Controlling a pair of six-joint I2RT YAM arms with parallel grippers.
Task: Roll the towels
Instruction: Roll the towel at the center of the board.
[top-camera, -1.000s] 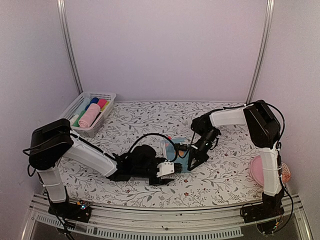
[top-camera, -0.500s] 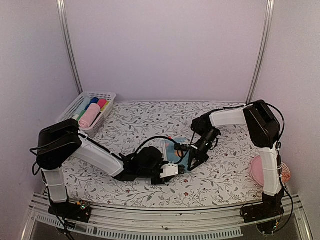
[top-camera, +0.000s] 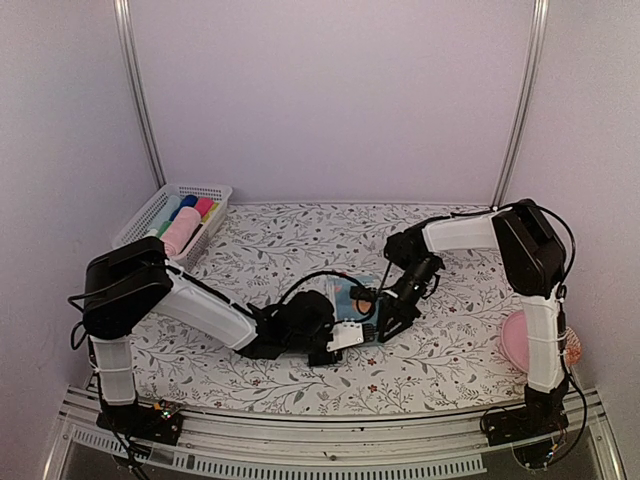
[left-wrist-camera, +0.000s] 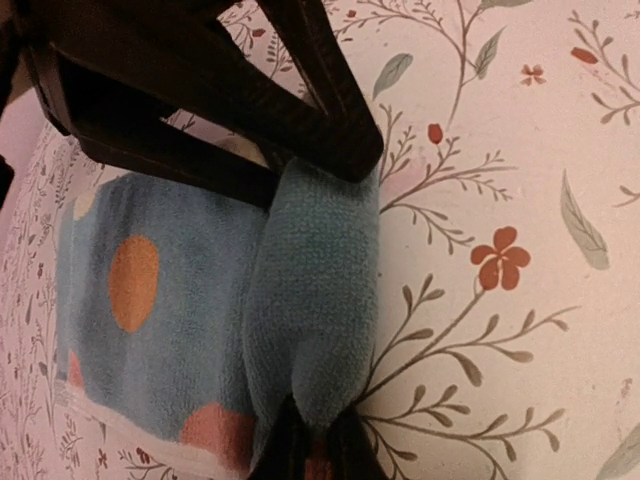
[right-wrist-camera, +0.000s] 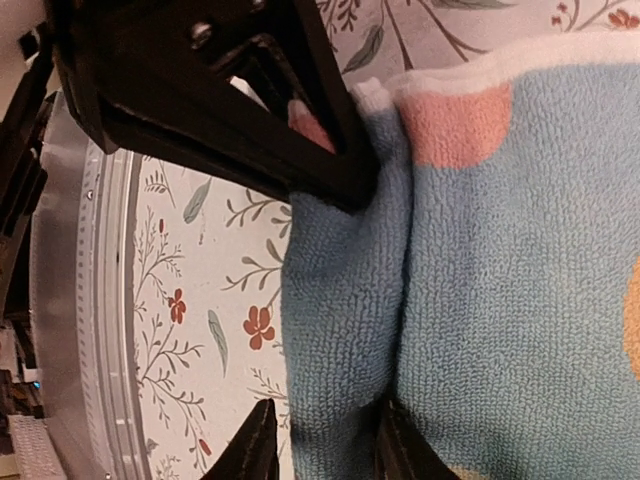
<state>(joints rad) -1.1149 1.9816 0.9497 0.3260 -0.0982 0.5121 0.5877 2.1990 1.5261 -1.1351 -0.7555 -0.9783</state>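
No legible writing, none on the blue towel (left-wrist-camera: 190, 300), none on the basket (top-camera: 214, 222)

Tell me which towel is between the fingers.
The blue towel, spotted, lying mid-table; the pink towel lies rolled in the basket.

1. Light blue towel (right-wrist-camera: 480, 250): soft terry cloth with a looped, matt pile; orange and pink spots in the same pile; white hemmed edge
2. Table cover (left-wrist-camera: 520, 120): smooth, matt sheet printed with a floral pattern
3. Fingers (right-wrist-camera: 200, 90) of the right gripper (right-wrist-camera: 342, 308): dark, hard, plastic-looking, with a faint sheen
4. Arm shells (top-camera: 200, 305): white, smooth, glossy plastic; joints matt black
5. Basket (top-camera: 200, 187): white plastic lattice, slightly glossy
6. Near rail (top-camera: 300, 425) and uprights (top-camera: 135, 90): bare silvery metal, smooth
7. Plate (top-camera: 512, 340): pink, smooth surface
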